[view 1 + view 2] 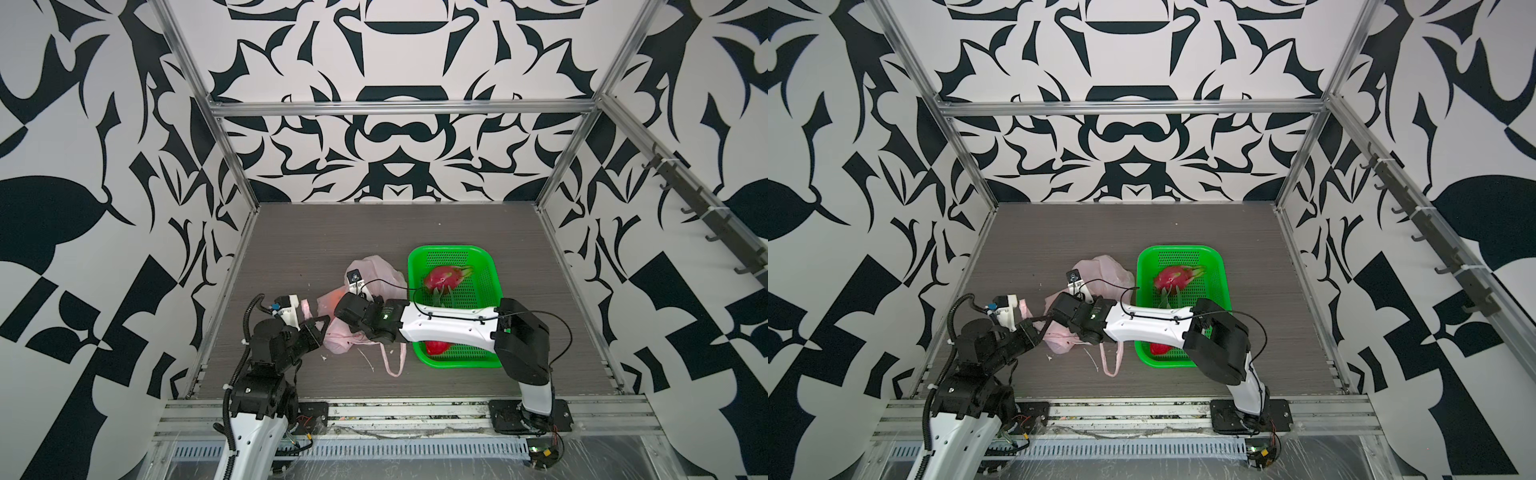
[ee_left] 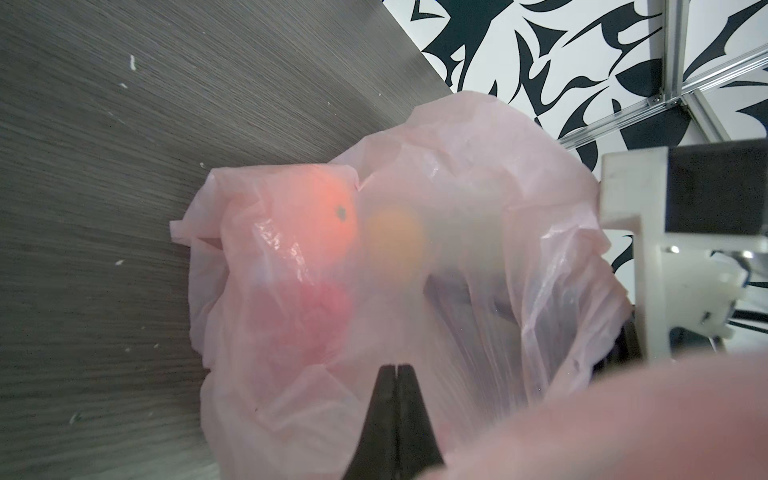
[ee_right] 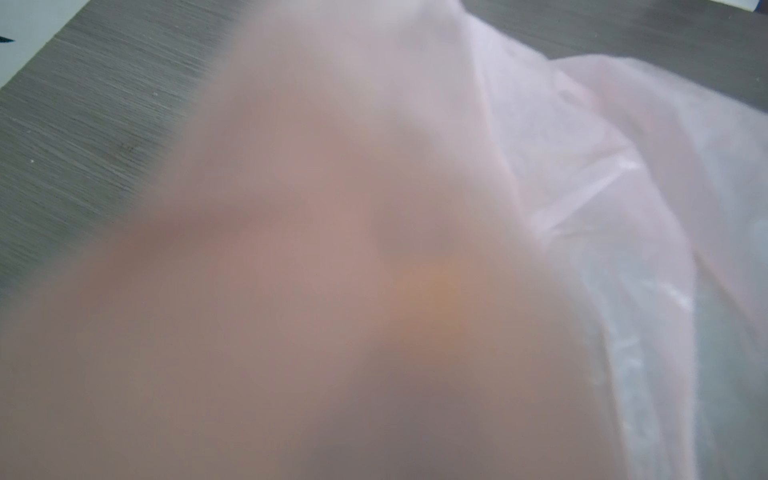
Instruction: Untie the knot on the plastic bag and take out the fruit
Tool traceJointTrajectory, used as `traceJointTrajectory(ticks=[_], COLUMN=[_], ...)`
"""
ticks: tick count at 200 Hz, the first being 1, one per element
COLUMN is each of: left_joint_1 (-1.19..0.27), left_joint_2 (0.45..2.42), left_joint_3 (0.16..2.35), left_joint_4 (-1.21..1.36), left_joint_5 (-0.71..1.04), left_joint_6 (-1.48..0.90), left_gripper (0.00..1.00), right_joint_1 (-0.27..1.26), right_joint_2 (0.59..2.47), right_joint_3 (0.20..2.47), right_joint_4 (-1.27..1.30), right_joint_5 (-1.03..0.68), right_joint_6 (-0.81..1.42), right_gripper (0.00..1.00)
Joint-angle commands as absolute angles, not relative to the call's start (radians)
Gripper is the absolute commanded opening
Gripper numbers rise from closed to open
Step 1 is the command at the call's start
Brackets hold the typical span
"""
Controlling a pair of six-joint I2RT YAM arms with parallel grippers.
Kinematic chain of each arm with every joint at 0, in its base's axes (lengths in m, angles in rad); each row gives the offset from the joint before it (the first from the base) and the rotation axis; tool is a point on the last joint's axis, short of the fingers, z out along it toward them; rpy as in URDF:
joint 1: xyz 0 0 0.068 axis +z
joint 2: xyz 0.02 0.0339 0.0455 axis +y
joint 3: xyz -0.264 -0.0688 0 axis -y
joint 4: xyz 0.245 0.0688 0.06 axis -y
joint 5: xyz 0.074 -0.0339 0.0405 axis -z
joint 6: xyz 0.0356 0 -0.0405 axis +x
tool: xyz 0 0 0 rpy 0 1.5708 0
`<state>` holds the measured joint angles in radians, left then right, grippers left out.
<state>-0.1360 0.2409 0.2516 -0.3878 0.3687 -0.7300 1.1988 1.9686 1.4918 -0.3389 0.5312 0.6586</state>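
The pink plastic bag (image 1: 376, 270) lies crumpled on the grey wood-grain table (image 1: 299, 232), at 9 o'clock of the green perforated basket (image 1: 494, 291), with one loop handle (image 1: 395, 359) trailing loose toward 6 o'clock. The left gripper (image 2: 397, 376) has its jaws pressed together on the bag's film at its 8 o'clock edge. The right gripper (image 1: 345, 309) comes in from 3 o'clock with its fingers buried in plastic, so whether they stand apart cannot be told. Only the left wrist view shows an orange (image 2: 328, 216) beside a pinkish-red fruit (image 2: 395, 245) through the film; only the top views show a dragon fruit (image 1: 444, 279) and a red fruit (image 1: 436, 347) in the basket; the right wrist view gives blurred pink film.
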Motion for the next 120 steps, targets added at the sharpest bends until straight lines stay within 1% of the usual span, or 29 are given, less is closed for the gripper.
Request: traceJointTrajectory(ticks=[1, 34, 80, 120], left_joint_1=[-0.138, -0.138, -0.138, -0.138], left_joint_2=[0.233, 0.229, 0.229, 0.235], left_joint_3=[0.236, 0.239, 0.242, 0.239], left_joint_4=[-0.407, -0.403, -0.402, -0.393], left_joint_5=[0.391, 0.397, 0.411, 0.425], left_joint_6=[-0.713, -0.705, -0.690, -0.680], left_gripper=[0.00, 0.00, 0.00, 0.00], right_joint_1=[1.178, 1.158, 1.135, 1.113], right_joint_2=[1.947, 1.947, 1.951, 1.967], right_joint_3=[1.485, 1.482, 1.477, 1.474], right_joint_4=[-0.275, -0.270, -0.261, -0.237], right_joint_5=[0.571, 0.552, 0.513, 0.476], right_joint_6=[0.691, 0.699, 0.732, 0.771], right_gripper=[0.30, 0.39, 0.49, 0.53])
